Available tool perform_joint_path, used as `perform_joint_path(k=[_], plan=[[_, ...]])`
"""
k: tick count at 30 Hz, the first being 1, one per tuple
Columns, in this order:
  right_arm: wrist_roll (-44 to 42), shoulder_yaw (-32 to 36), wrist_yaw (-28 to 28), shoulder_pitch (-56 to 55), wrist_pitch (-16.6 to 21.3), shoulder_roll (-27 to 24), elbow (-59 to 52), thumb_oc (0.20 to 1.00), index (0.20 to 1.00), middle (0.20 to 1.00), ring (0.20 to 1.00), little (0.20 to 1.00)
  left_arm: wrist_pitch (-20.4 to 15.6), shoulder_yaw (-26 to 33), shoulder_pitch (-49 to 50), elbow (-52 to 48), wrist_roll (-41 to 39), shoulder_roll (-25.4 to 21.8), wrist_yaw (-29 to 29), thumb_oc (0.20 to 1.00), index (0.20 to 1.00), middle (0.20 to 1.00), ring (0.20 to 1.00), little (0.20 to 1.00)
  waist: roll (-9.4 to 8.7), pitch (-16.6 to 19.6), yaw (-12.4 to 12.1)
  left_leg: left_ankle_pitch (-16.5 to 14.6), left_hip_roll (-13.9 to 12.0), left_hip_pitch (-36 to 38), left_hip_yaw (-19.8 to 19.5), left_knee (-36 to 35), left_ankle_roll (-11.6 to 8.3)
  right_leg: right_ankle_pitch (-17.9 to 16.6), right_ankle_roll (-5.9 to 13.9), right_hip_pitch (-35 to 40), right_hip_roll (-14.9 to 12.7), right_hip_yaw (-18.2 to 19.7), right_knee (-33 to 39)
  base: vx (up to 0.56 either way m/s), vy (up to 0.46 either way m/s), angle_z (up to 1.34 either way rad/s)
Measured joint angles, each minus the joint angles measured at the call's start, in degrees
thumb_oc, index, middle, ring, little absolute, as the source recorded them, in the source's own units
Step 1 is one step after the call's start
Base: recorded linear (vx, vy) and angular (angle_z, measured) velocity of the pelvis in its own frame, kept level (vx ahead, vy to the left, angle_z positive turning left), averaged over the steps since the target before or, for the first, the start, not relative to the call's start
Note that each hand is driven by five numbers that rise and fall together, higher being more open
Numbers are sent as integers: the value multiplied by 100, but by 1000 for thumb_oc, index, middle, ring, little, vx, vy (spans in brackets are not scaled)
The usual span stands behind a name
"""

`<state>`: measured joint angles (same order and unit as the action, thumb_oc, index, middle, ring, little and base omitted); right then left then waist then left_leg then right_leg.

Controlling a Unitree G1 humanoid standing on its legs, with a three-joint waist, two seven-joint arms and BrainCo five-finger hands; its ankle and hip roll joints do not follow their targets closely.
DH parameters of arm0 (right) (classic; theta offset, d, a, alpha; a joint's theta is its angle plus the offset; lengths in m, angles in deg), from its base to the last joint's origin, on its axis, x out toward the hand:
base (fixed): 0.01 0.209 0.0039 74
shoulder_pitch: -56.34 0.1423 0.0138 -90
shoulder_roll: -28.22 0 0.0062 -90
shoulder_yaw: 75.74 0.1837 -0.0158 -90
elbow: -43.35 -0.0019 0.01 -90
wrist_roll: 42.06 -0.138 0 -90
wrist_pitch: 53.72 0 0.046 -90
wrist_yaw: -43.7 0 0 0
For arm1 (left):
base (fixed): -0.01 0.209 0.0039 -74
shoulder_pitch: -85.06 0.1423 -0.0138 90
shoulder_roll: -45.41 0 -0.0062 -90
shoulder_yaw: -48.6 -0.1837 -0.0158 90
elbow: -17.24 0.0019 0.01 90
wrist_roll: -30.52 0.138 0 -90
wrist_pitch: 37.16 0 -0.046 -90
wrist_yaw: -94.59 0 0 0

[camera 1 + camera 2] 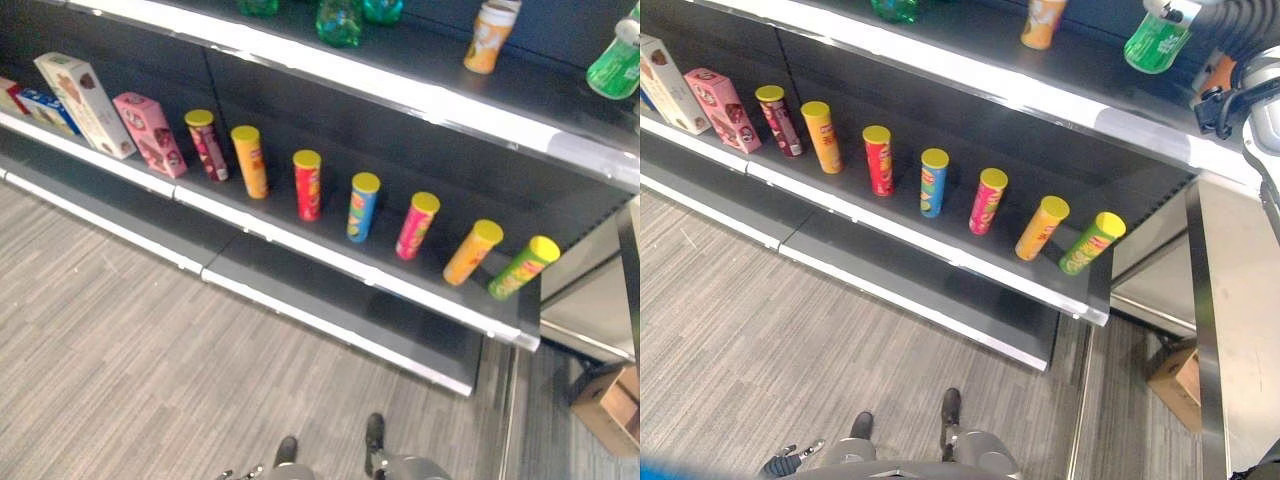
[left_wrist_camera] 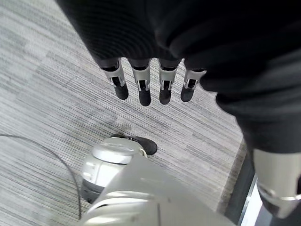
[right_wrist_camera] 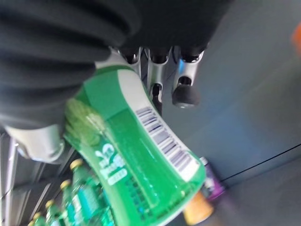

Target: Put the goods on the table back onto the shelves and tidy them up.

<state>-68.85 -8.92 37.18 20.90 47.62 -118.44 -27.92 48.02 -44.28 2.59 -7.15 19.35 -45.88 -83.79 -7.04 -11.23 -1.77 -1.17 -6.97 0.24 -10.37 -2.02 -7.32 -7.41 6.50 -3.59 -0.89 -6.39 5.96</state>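
Green plastic drink bottle (image 3: 141,155) with a white label band is held in the right robot hand (image 3: 155,70), fingers curled round its body, raised at the upper shelf (image 1: 1080,105); it is judged light but smooth and slippery, best gripped around the labelled middle; the left robot hand (image 2: 150,84) hangs low over the grey striped floor (image 1: 110,350), fingers straight and relaxed, holding nothing. Farther off, a row of yellow-lidded cylindrical snack cans (image 1: 308,185) is spaced along the middle shelf (image 1: 330,262), with a pink carton (image 1: 150,133) beside them; the right wrist view reveals more green bottles (image 3: 84,197) beyond; the orange bottle (image 1: 488,38) is seen from the head.
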Motion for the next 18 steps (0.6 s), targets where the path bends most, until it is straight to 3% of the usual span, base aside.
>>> perform_joint_path(k=[4,8,10,13,18], plan=[[293,-432,-2,356,-65,348,269,200,200,200,200,200,1,58,161,-3,-4,-19,36,1000,1000,1000,1000,1000,11,176,-93,36,117,11,-160,-11,31,-7,-174,113,-113,-152,-1,61,-44,27],[627,-919,-31,902,-220,930,1485,200,200,200,200,200,-4,47,191,23,-179,-33,46,1000,1000,1000,1000,1000,33,356,-291,91,171,109,-336,-83,49,9,-291,275,-182,-341,0,47,-32,27],[666,-915,-56,963,-267,993,1689,200,200,200,200,200,0,36,193,31,-222,-34,49,1000,1000,1000,1000,1000,68,375,-463,108,193,93,-415,-90,69,20,-301,294,-205,-413,-3,54,-45,26],[796,-914,-78,1106,-342,1335,2546,200,200,200,200,200,0,-29,228,43,-223,-25,49,1000,1000,1000,1000,1000,168,413,-515,105,240,90,-650,-93,67,51,-300,464,-269,-692,0,47,-37,44],[915,-888,-82,1120,-496,1347,3094,200,200,200,200,200,5,-24,313,42,-224,-31,59,1000,1000,1000,1000,1000,314,461,-693,161,289,27,-848,-83,87,142,-272,521,-338,-954,0,24,-27,32]])
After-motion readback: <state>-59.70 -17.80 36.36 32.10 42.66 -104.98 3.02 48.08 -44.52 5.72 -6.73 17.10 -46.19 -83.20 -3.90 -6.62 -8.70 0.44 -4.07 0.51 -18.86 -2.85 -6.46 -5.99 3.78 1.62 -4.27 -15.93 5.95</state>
